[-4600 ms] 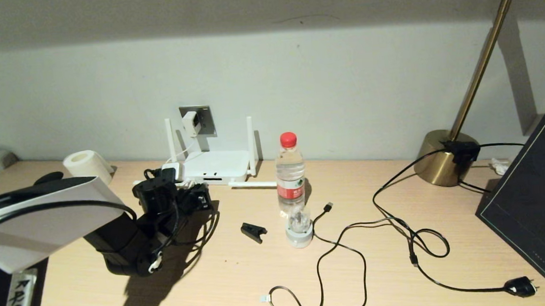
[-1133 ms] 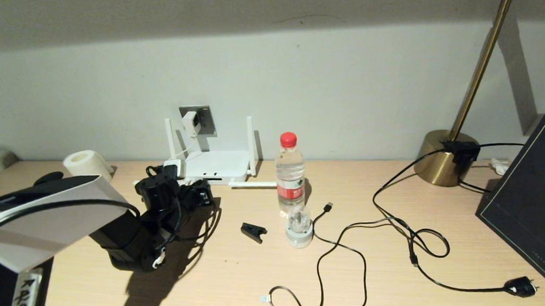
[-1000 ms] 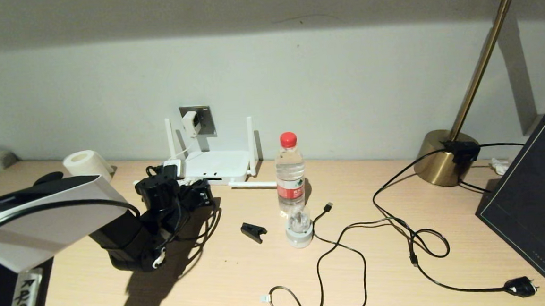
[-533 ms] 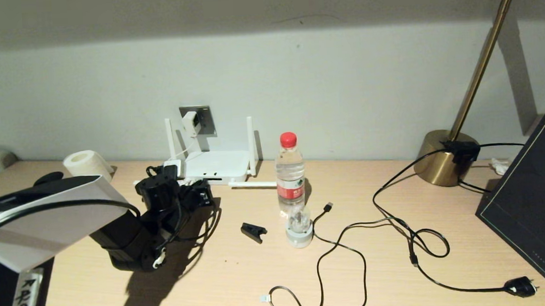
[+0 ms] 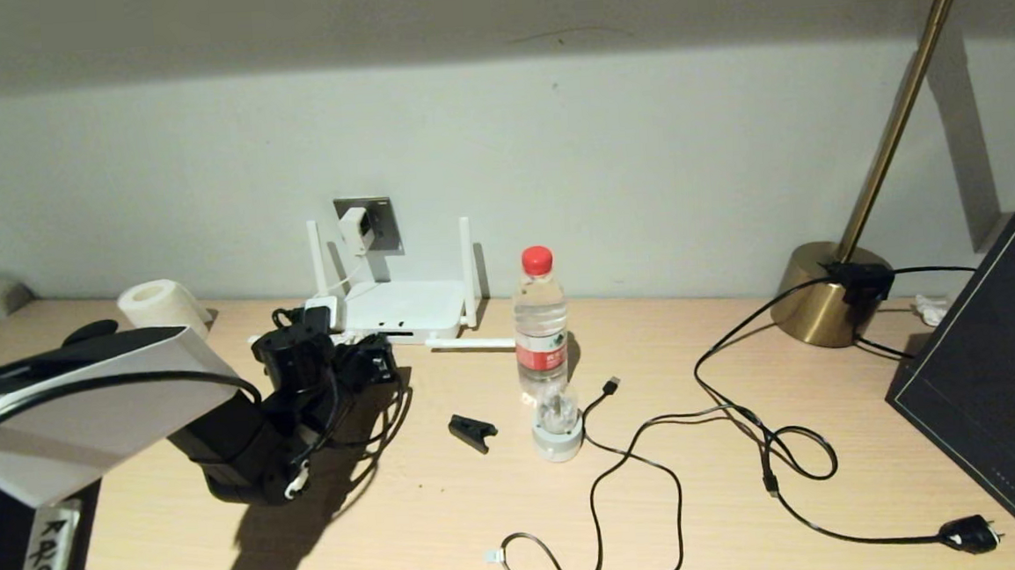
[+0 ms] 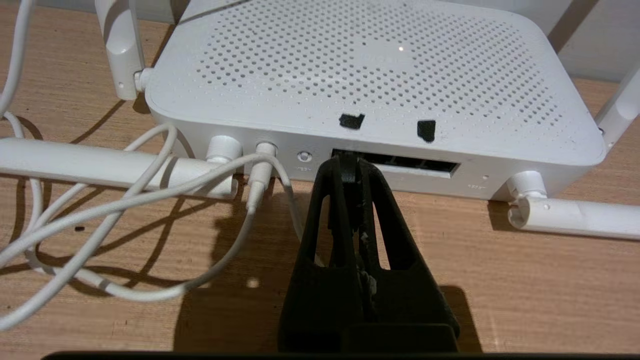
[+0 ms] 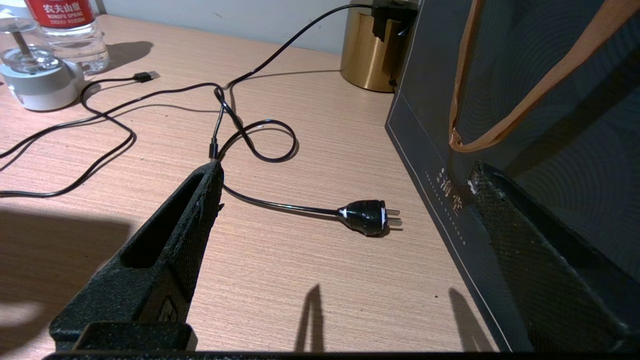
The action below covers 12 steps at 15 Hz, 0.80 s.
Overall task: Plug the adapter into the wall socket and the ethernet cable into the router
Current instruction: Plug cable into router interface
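The white router (image 5: 403,307) lies against the wall below the grey wall socket (image 5: 383,226). The white adapter (image 5: 353,230) sits on that socket, and its thin white cord runs down to the router's (image 6: 375,65) power jack. My left gripper (image 5: 378,356) is right in front of the router. It (image 6: 350,162) is shut on the dark plug end of the ethernet cable (image 6: 348,172). The fingertips touch the left end of the dark port slot (image 6: 420,166). How deep the plug sits is hidden. My right gripper (image 7: 345,170) hovers open over the table on the right, holding nothing.
A water bottle (image 5: 541,323), a small white-based glass piece (image 5: 557,432) and a black clip (image 5: 472,432) stand right of the router. A thin USB-tipped cable (image 5: 632,454), a mains plug (image 5: 968,534), the brass lamp base (image 5: 825,296) and a dark bag (image 5: 998,378) fill the right side. A paper roll (image 5: 161,308) stands far left.
Since the oldest frame my left gripper has edged slightly toward the router. Over the last second nothing has visibly moved.
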### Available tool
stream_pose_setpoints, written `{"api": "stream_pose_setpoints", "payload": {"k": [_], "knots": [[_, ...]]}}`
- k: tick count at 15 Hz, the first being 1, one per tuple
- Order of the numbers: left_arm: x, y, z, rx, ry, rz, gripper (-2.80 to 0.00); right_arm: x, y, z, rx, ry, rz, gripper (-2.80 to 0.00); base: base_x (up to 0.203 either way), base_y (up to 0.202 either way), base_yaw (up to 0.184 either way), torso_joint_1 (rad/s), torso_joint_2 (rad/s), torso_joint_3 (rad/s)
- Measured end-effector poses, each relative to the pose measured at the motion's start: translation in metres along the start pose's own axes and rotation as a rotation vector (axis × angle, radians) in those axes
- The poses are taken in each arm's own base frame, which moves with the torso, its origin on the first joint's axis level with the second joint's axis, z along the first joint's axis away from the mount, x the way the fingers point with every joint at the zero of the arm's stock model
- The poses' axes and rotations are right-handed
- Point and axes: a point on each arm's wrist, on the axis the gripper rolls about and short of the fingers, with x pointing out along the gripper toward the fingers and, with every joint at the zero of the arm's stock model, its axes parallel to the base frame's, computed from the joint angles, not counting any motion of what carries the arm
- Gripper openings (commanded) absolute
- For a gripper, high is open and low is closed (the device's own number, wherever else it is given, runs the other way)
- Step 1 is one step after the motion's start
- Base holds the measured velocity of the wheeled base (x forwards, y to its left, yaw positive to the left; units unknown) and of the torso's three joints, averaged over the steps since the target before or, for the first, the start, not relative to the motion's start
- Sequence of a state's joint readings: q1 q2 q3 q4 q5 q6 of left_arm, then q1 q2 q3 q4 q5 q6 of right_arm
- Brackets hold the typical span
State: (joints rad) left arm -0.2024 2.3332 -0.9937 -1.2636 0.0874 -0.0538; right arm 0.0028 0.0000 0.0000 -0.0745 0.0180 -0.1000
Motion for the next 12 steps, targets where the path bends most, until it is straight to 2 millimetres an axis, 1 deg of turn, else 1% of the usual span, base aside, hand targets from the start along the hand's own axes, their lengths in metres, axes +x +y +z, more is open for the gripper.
{"api": "stream_pose_setpoints", "payload": {"k": [5, 12], "knots": [[0.0018, 0.0003, 0.0017, 0.0, -0.007, 0.002, -2.8, 0.0, 0.0, 0.0, -0.001, 0.0, 0.0, 0.0, 0.0, 0.0, 0.0, 0.0, 0.0, 0.0], [0.0028, 0.0012, -0.0008, 0.0, -0.005, 0.004, -2.8, 0.0, 0.0, 0.0, 0.0, 0.0, 0.0, 0.0, 0.0, 0.0, 0.0, 0.0, 0.0, 0.0]]}}
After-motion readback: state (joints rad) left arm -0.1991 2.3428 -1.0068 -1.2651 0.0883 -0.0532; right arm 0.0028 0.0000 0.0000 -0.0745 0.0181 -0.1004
